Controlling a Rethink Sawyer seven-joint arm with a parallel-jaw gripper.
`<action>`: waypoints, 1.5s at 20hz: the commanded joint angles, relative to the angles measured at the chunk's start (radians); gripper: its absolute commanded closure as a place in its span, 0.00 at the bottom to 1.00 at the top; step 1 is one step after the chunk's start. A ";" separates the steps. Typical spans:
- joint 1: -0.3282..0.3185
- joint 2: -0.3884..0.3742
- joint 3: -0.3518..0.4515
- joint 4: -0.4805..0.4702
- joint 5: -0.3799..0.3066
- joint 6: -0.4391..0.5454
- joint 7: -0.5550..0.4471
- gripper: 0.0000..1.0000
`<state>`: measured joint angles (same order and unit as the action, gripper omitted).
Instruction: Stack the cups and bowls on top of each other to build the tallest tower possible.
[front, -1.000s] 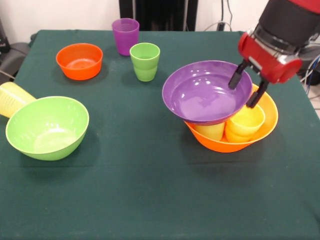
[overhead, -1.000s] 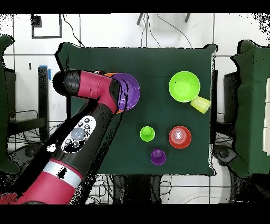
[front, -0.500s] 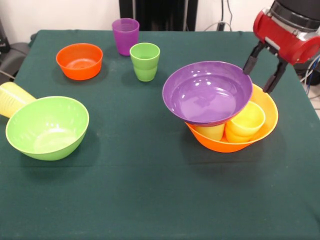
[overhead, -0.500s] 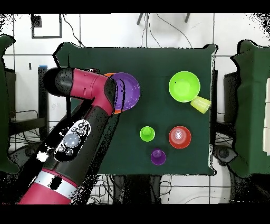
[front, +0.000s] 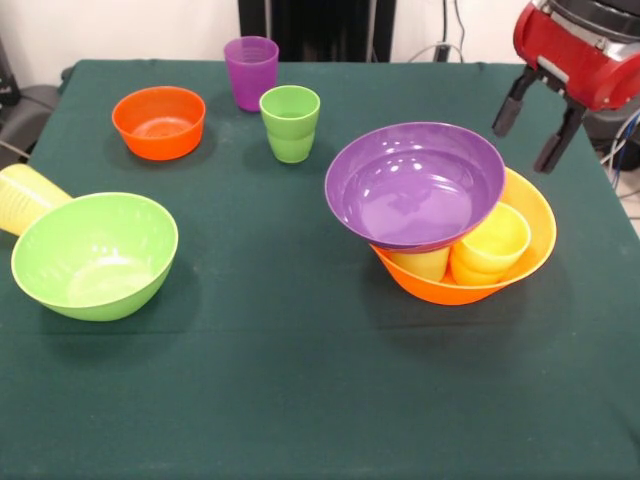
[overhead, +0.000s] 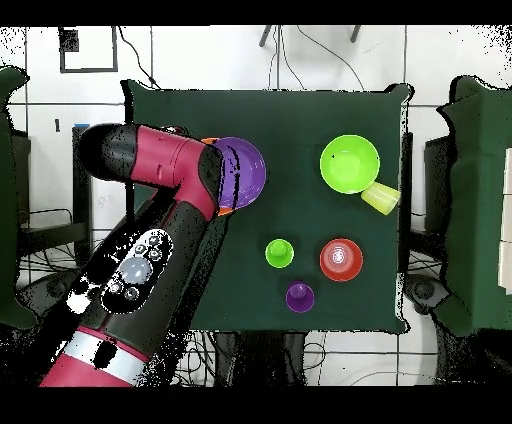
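Front view | gripper (front: 541, 123) has let go and lifted up-right, fingers spread, empty | purple bowl (front: 415, 184) left tilted on yellow cups (front: 495, 240) inside big orange bowl (front: 535, 225), right of centre | tower gains a shaky tier; green bowl (front: 92, 254) remains near left.

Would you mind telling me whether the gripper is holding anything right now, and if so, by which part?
Nothing is held. The gripper hangs open and empty above the table, apart from the purple bowl.
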<state>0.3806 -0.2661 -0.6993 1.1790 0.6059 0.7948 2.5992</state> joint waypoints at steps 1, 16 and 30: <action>-0.050 -0.054 0.126 0.048 -0.066 0.184 0.022 0.00; -0.210 -0.218 0.118 -0.073 -0.185 0.447 -0.149 0.00; -0.316 -0.234 0.228 0.008 -0.291 0.283 -0.226 0.00</action>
<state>0.0870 -0.5303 -0.6530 1.1298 0.4134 1.1426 2.5992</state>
